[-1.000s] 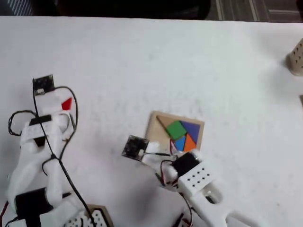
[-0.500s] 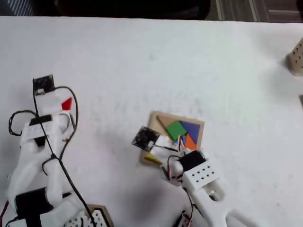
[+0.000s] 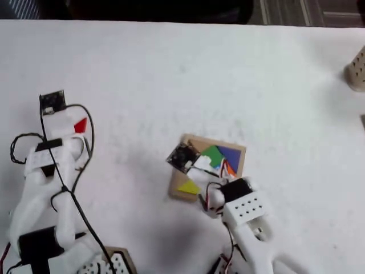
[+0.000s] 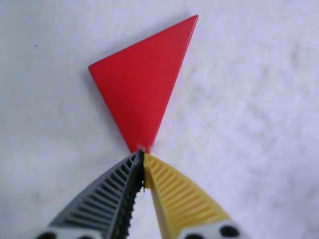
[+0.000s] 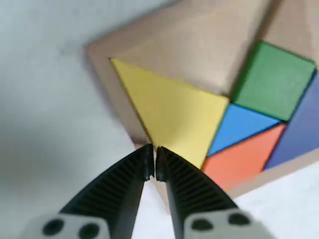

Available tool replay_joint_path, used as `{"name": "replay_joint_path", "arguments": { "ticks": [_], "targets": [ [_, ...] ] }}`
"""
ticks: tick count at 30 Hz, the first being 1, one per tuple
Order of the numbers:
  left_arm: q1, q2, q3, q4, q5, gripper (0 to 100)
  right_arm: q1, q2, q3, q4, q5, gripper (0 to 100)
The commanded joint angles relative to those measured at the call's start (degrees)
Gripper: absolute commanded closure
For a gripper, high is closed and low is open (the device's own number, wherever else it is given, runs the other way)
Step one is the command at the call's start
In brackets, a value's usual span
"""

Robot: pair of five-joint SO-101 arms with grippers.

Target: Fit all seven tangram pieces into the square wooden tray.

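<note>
Looking at the right fingers pressed together with nothing between them, tips right at the near edge of the yellow triangle, just over the rim of the tray. Can't tell whether that triangle sits flat in the recess or rides up on the rim. Worth worrying about: easy to tip it up, or to shove the green square and blue triangle just beyond it out of line, by pushing on an unseated piece. Could also drag the whole tray across the table.

Over on the other side, left fingers together too, gripping nothing, tips touching one corner of the red triangle, flat on the table straight ahead of them and well apart from the tray. Risky spot for a pickup: easy to squirt the piece away or spin it by closing on a sharp corner. Plenty of bare wood left in the tray, so probably a fair way from done.
</note>
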Motion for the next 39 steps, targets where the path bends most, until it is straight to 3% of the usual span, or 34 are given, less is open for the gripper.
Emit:
{"name": "replay_joint_path", "arguments": {
  "ticks": [1, 5, 12, 21, 31, 39],
  "targets": [
    [-0.3, -0.5, -1.4, -1.0, 0.1, 98, 2.2, -3.2, -1.0, 0.2, -1.1, 98.1],
    [-0.3, -0.5, -1.4, -1.0, 0.1, 98, 3.7, -4.4, -1.0, 0.1, -2.0, 98.1],
    [-0.3, -0.5, -1.4, -1.0, 0.1, 98, 6.2, -2.4, -0.8, -6.7, -9.9, 97.9],
    [-0.3, -0.4, -1.4, -1.0, 0.1, 98, 8.7, 7.7, -0.6, -11.6, -5.0, 98.1],
    [-0.6, -0.5, -1.5, -1.1, 0.3, 98, 10.9, -2.4, -1.0, -5.6, -5.5, 98.1],
    [-0.6, -0.5, -1.5, -1.4, 0.4, 98, 5.6, -4.4, -1.0, -17.3, -19.6, 97.8]
  ]
}}
